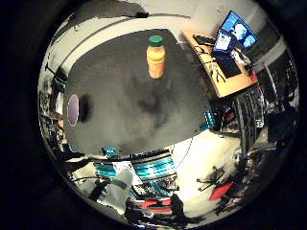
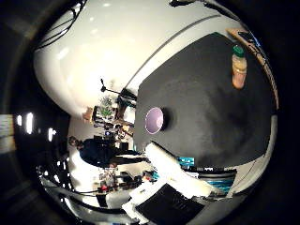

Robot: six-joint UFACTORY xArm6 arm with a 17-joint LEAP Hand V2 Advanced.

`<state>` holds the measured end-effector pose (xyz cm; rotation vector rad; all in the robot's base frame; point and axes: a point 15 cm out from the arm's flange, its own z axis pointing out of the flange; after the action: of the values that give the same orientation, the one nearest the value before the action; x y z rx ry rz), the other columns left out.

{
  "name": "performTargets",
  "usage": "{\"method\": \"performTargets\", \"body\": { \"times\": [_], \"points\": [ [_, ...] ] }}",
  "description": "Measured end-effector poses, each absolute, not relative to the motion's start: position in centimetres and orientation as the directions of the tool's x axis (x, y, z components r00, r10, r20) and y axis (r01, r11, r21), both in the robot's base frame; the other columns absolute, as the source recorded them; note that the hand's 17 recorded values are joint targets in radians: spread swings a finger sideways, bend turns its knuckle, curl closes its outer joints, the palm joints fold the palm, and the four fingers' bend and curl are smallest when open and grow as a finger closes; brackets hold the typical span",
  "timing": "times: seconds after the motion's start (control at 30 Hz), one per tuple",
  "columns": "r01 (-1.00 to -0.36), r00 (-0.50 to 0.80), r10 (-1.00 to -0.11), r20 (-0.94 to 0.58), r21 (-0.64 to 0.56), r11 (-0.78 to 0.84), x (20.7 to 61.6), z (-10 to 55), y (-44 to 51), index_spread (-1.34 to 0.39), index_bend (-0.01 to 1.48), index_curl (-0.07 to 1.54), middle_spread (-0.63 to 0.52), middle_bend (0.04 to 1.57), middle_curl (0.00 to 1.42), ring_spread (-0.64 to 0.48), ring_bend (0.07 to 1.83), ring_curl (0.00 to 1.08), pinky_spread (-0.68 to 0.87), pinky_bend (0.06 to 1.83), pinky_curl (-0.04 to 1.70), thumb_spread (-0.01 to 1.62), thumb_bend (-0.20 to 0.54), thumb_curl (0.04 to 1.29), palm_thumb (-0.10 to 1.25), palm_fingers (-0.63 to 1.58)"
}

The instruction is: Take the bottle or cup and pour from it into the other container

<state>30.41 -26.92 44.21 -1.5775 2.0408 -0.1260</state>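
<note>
An orange bottle (image 1: pixel 155 57) with a green cap stands upright near one edge of a dark table (image 1: pixel 144 110). A purple cup (image 1: pixel 74 108) stands open side up near another edge, well away from the bottle. The right thumb side palm view shows the same bottle (image 2: pixel 239 66) and cup (image 2: pixel 155 119) on the table (image 2: pixel 211 108).
A wooden desk (image 1: pixel 228 67) with lit monitors (image 1: pixel 235 34) stands beyond the table's bottle side. Teal equipment (image 1: pixel 153 168) and red items (image 1: pixel 221 190) lie on the floor by the table. A small stand with a plant (image 2: pixel 108 108) is near the cup side.
</note>
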Motion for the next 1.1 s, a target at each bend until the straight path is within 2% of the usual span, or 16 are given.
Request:
{"method": "performTargets", "body": {
  "times": [0.4,0.57,0.77,1.1],
  "points": [
    [-0.786,-0.194,-0.856,-0.479,-0.447,0.428,30.9,42.3,-35.8,-0.27,0.16,0.26,0.06,0.28,0.35,0.19,0.49,0.24,0.43,0.91,0.00,0.99,-0.026,0.31,0.47,0.12],
    [-0.693,-0.190,-0.833,-0.519,-0.531,0.488,31.7,41.5,-39.7,-0.26,0.16,0.27,0.06,0.29,0.34,0.18,0.49,0.24,0.42,0.90,0.00,1.01,-0.022,0.31,0.50,0.13],
    [-0.678,-0.197,-0.804,-0.561,-0.515,0.525,31.6,38.3,-41.8,-0.25,0.16,0.27,0.06,0.30,0.35,0.18,0.50,0.24,0.43,0.90,0.00,1.01,-0.026,0.31,0.51,0.13],
    [-0.629,-0.162,-0.745,-0.646,-0.514,0.583,33.8,34.3,-44.7,-0.24,0.16,0.28,0.06,0.29,0.34,0.18,0.51,0.23,0.43,0.90,0.00,1.03,-0.026,0.31,0.52,0.13]
  ]
}}
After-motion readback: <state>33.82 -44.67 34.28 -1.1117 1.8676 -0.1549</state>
